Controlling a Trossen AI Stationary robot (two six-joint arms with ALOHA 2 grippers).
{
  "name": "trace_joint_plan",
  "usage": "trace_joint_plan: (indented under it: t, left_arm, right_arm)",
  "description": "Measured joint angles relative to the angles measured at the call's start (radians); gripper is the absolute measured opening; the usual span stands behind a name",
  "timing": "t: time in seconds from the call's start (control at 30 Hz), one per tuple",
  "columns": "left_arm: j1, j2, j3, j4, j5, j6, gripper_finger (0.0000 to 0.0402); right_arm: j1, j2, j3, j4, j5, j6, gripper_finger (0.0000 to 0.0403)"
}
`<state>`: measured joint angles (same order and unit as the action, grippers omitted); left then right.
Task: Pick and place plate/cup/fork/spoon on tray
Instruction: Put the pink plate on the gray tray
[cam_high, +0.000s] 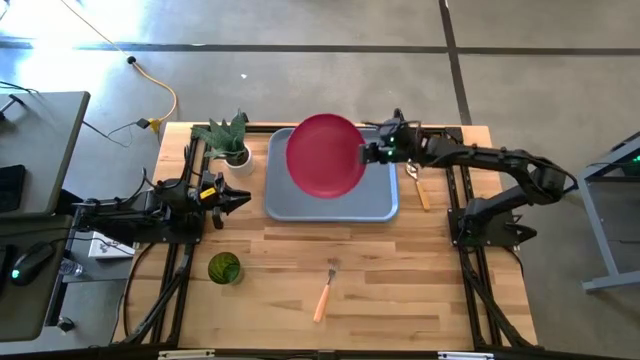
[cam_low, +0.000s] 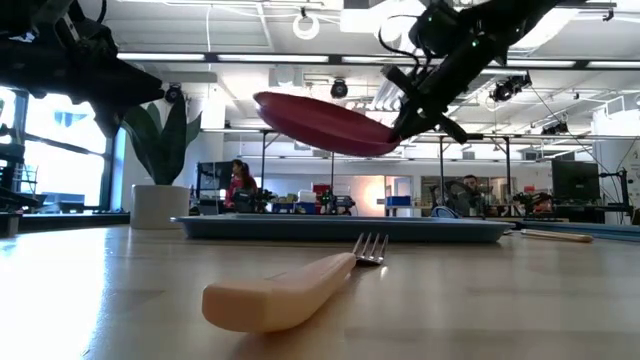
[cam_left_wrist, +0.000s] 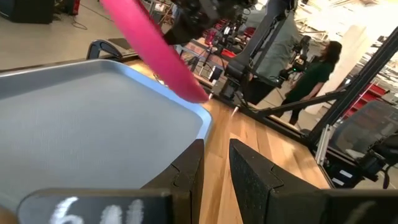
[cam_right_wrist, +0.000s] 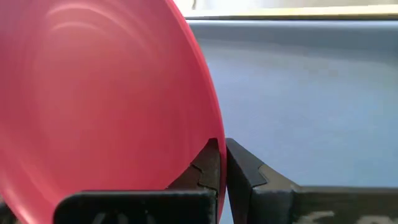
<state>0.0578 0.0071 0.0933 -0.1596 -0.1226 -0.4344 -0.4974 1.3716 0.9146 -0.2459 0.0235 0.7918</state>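
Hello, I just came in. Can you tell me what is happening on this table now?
The right end effector is shut on the rim of the pink-red plate and holds it in the air, tilted, above the blue-grey tray. The left end effector waits beside the tray's left edge. The fork and the green cup lie on the wooden table, and the spoon lies right of the tray.

Two matte-black jointed arms on black frame rails, right arm (cam_high: 500, 165) glowing small green lights near its wrist, left arm (cam_high: 150, 200) showing yellow marks by its wrist, blocky dark fingers (cam_right_wrist: 208, 165) with stepped notched inner faces
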Motion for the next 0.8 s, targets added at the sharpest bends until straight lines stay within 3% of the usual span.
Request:
trace_joint_plan:
  t: [0.43, 0.6, 0.8]
  left_arm:
    - [0.000, 0.000, 0.000, 0.000, -0.026, 0.000, 0.0065]
    - [0.000, 0.000, 0.000, 0.000, -0.026, 0.000, 0.0065]
    - [0.000, 0.000, 0.000, 0.000, -0.027, 0.000, 0.0065]
  right_arm:
    - [-0.185, 0.064, 0.020, -0.075, -0.156, -0.123, 0.0000]
    - [-0.187, 0.112, 0.178, -0.176, -0.155, -0.230, 0.0000]
    - [-0.197, 0.222, 0.389, -0.451, -0.148, -0.334, 0.0000]
